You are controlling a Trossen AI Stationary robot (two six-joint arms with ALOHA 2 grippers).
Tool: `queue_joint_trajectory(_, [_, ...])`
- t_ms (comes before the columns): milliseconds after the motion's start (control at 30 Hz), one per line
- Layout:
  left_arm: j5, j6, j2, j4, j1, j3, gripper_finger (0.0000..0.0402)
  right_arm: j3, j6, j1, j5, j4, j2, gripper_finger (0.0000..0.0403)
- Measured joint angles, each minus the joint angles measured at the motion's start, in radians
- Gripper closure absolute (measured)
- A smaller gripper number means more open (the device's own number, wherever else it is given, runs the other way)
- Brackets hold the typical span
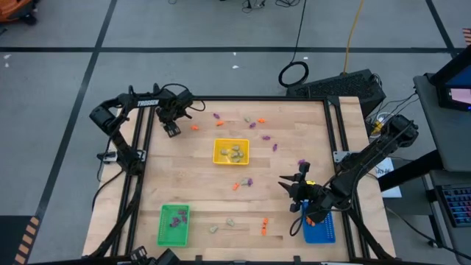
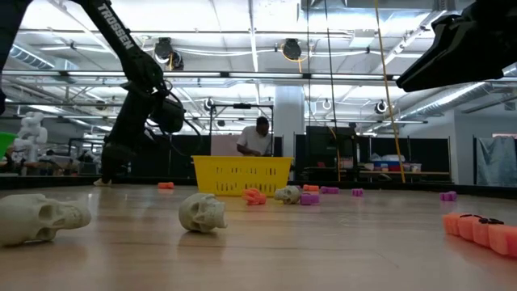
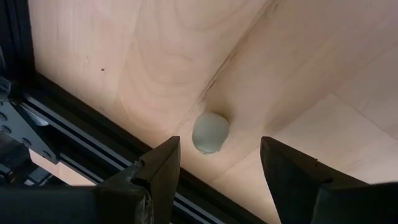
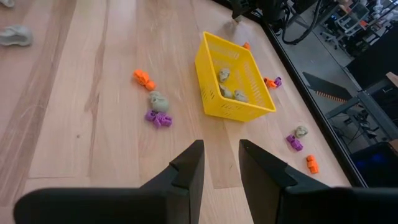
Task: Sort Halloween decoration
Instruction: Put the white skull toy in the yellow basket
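Small orange, purple and pale Halloween decorations lie scattered on the wooden table (image 1: 206,184). My left gripper (image 1: 172,131) hangs open near the far left corner, pointing steeply down. A pale round trinket (image 3: 210,132) lies on the wood just ahead of its two fingers, which do not touch it. My right gripper (image 1: 285,181) hovers above the table near the right side, by the blue tray (image 1: 324,234). Its fingers (image 4: 221,155) stand slightly apart with nothing between them. Pale skulls lie in the yellow tray (image 1: 218,144), and purple pieces in the green tray (image 1: 165,234).
A black frame rail (image 3: 81,134) runs close beside the left gripper. Loose pieces lie past the yellow tray (image 4: 205,59), such as an orange one (image 4: 143,78) and a purple one (image 4: 158,118). Two pale skulls (image 2: 202,212) and an orange piece (image 2: 481,226) lie near the front edge. A person (image 2: 258,137) stands beyond the table.
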Motion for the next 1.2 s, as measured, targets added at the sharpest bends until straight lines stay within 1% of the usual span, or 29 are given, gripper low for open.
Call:
queue_joint_trajectory(133, [0.005,-0.014,0.0,-0.006,0.0,0.0,0.0188,0.0,0.0,0.0,0.0,0.0,0.0,0.0314])
queue_joint_trajectory(300, [0.007,-0.102,0.019,-0.011,-0.005,0.001,0.0188,0.0,0.0,0.0,0.0,0.0,0.0,0.0314])
queue_joint_trajectory(600, [0.001,-0.127,0.034,-0.02,-0.01,0.001,0.0193,0.0,0.0,0.0,-0.004,0.0,0.0,0.0314])
queue_joint_trajectory(700, [0.021,-0.127,0.045,-0.01,0.0,0.001,0.0212,0.0,0.0,0.0,-0.004,0.0,0.0,0.0314])
queue_joint_trajectory(833, [0.048,-0.126,0.07,-0.012,0.011,0.005,0.0251,0.0,0.0,0.0,-0.004,-0.001,0.0,0.0314])
queue_joint_trajectory(1033, [0.056,-0.125,0.078,-0.013,0.011,0.005,0.03,0.0,0.0,0.0,-0.005,-0.002,0.0,0.0314])
queue_joint_trajectory(1200, [0.053,-0.123,0.078,-0.021,0.011,0.004,0.0331,0.0,0.0,0.0,-0.003,-0.002,0.0,0.0314])
